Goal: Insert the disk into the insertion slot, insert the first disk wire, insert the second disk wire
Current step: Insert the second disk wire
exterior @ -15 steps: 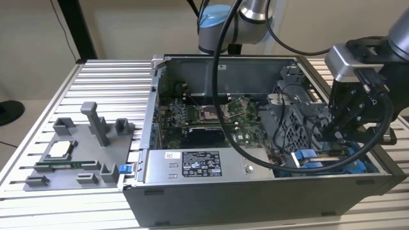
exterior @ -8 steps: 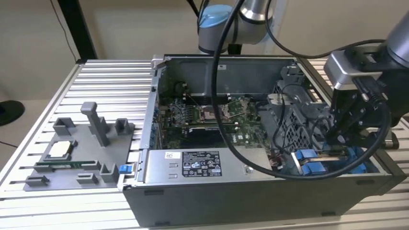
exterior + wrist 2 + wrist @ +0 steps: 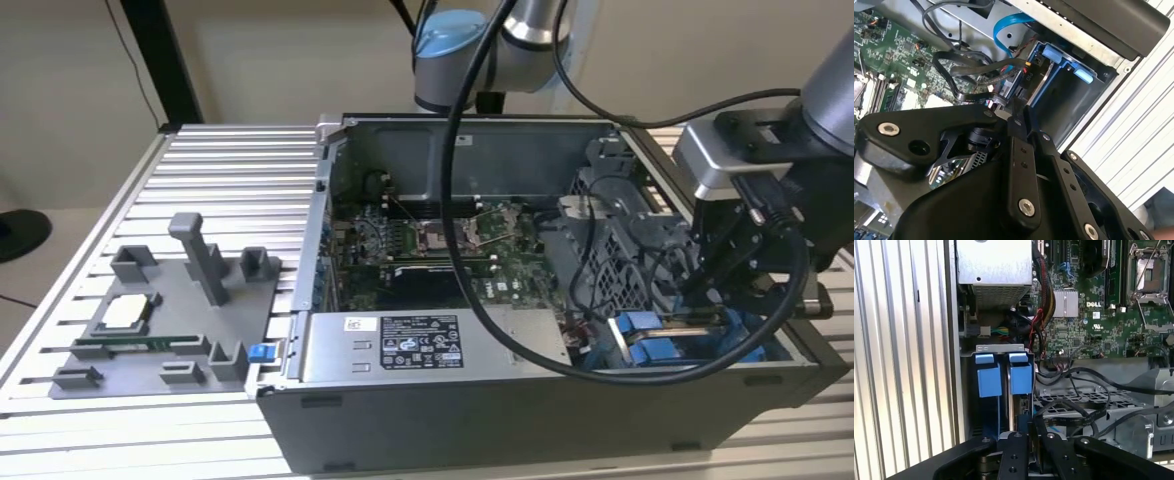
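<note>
The disk [image 3: 1021, 381] stands on edge in its bright blue frame inside the insertion slot [image 3: 1001, 347], the grey metal bay at the case's front corner. A second blue frame [image 3: 988, 382] sits beside it. My gripper [image 3: 1035, 434] hangs just over the disk's connector end, its black fingers [image 3: 1015, 455] drawn close together on a black disk wire plug [image 3: 1025, 421]. In the second wrist view the gripper [image 3: 1018, 117] meets a bundle of black wires [image 3: 979, 70] beside the blue frame [image 3: 1054, 55]. The exterior view has the gripper [image 3: 707, 300] reaching down into the case above the disk [image 3: 654, 335].
The labelled grey power-supply box [image 3: 414, 345] lies along the case's front wall. A perforated grey cage [image 3: 1089, 400] and loose black cables [image 3: 1079, 375] crowd the gripper's side. The green motherboard [image 3: 441, 240] fills the case floor. A grey parts fixture [image 3: 174, 310] stands on the slatted table.
</note>
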`<move>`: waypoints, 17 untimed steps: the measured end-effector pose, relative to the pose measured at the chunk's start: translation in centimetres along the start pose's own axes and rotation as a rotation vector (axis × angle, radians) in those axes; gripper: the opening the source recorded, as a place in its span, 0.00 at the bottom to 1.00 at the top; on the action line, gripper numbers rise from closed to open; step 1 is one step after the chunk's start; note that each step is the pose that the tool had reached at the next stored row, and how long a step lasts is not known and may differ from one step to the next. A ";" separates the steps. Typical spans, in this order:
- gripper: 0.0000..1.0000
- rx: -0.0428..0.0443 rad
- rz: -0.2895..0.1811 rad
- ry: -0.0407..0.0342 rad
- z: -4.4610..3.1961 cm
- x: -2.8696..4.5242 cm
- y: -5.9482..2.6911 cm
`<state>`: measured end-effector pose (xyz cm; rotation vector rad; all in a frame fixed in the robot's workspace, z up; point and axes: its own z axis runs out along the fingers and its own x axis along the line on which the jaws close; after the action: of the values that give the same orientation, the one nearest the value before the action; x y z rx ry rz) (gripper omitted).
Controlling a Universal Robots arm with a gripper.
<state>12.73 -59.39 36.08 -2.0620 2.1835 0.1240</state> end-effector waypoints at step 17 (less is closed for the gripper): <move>0.00 0.0282 -0.005 -0.0019 0.19 0.03 0.01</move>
<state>12.73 -59.39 35.89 -2.0510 2.1666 0.0942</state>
